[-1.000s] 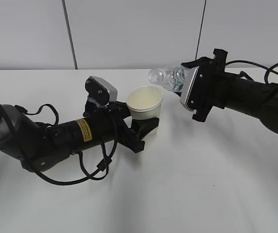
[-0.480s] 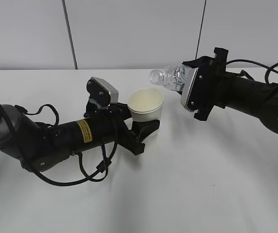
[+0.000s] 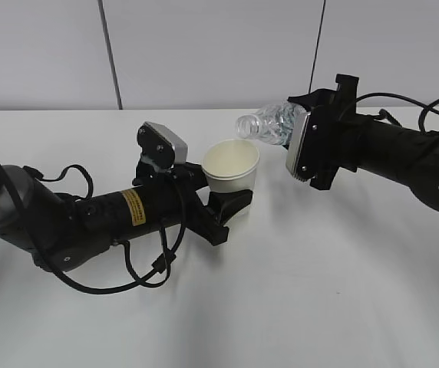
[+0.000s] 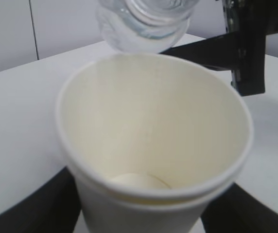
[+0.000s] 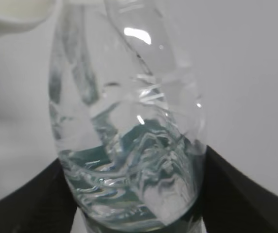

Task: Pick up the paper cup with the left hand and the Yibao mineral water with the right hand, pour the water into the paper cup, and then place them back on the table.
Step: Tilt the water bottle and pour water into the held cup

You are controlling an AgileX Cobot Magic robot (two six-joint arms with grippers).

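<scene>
**Pouring setup: bottle mouth at the cup rim, nothing in the cup yet**

Holding both items off the tabletop (image 3: 296, 291), we go near to far. Nearest in the exterior view is the left hand (image 3: 89, 218), w/ its yellow sticker. Its end effector (image 3: 231, 201) is closed around the lower wall of the paper cup (image 3: 230, 164); black fingers show on both sides of the cup in the left wrist view. The cup stands upright, mouth up, roughly mid-scene.

Cup contents: in the left wrist view the paper cup (image 4: 153, 141) looks dry. Cream wall, pale bottom disc visible, no water surface or stream we can make out.

Farther back and to the right, the right hand (image 3: 388, 157) grips the Yibao mineral water (image 3: 269, 124). Its end effector (image 5: 134, 194) is clamped on the bottle body, dark fingers flanking it in the right wrist view. Some water sits pooled in the bottle there.

Key relation: the bottle's long axis lies near horizontal, neck pointing left toward the cup, mouth just above and beside the far right part of the rim, not touching. From the left wrist view the open mouth (image 4: 148, 22) hangs over the far edge of the cup.

Our read: the pour proper is not yet under way. Next move likely needs the neck tipped lower w/ the mouth kept over the opening; risk is spill past the rim, since the mouth sits near the edge, not the centre.
</scene>
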